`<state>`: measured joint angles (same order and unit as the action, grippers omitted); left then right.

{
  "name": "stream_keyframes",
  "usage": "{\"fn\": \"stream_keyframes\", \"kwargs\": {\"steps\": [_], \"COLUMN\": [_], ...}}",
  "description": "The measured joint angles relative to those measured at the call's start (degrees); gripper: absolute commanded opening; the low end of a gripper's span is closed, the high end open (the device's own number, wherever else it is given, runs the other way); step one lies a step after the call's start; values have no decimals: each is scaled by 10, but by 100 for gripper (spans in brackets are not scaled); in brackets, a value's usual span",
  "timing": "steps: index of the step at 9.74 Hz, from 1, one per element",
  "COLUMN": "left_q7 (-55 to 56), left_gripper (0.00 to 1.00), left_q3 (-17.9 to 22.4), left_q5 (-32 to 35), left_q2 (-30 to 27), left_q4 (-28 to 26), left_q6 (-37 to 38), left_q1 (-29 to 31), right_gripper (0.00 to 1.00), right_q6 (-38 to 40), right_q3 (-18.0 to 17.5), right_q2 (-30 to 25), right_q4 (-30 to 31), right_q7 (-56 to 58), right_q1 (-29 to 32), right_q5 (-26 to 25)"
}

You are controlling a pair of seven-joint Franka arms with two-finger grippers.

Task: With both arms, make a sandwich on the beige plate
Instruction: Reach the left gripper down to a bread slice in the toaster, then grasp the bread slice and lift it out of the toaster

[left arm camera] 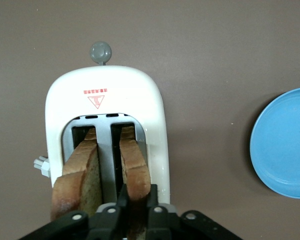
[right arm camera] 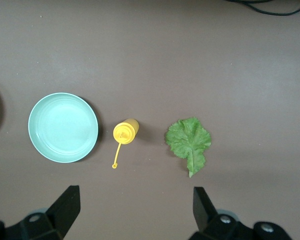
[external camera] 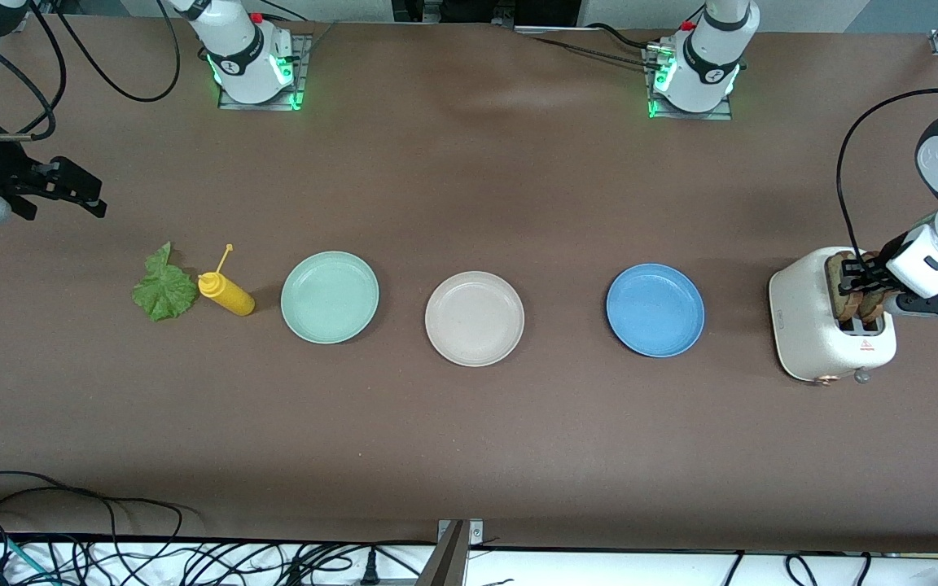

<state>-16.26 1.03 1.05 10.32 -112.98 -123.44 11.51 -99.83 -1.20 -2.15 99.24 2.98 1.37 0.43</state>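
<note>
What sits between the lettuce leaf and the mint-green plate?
The yellow squeeze bottle lies between the lettuce leaf and the mint-green plate, seen in the front and right wrist views.

The smooth, glossy white plastic-looking toaster (left arm camera: 107, 100) is catching the light on its rounded shell, and the two porous tan bread slices (left arm camera: 82, 172) with rough brown crusts are showing a dry, crumbly face. At the toaster's three o'clock in the left wrist view, the round blue plate (left arm camera: 285, 142) is looking smooth with a soft sheen. The matt brown table (external camera: 469, 423) is lying flat and dull. The crinkled green lettuce leaf (right arm camera: 189, 140) is showing veined, rough texture.
</note>
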Motion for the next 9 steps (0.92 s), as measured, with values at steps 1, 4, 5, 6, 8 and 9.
{"fn": "stream_keyframes", "kwargs": {"steps": [1, 4, 5, 6, 8, 9], "left_q7": [-12, -20, -20, -20, -20, -20], "left_gripper": [0, 0, 0, 0, 0, 0], "left_q3": [0, 0, 0, -2, -9, -11], "left_q5": [0, 0, 0, 0, -10, -46], "left_q2": [0, -1, -1, -2, -2, 0], "left_q4": [0, 4, 19, 54, 148, 179], "left_q6": [0, 2, 24, 72, 187, 234], "left_q1": [5, 10, 10, 10, 9, 9], "right_gripper": [100, 100, 100, 100, 100, 100], "right_q6": [0, 0, 0, 0, 0, 0], "right_q3": [0, 0, 0, 0, 0, 0], "right_q2": [0, 0, 0, 0, 0, 0], "right_q4": [0, 0, 0, 0, 0, 0], "right_q7": [0, 0, 0, 0, 0, 0], "right_q1": [0, 0, 0, 0, 0, 0], "right_q5": [0, 0, 0, 0, 0, 0]}}
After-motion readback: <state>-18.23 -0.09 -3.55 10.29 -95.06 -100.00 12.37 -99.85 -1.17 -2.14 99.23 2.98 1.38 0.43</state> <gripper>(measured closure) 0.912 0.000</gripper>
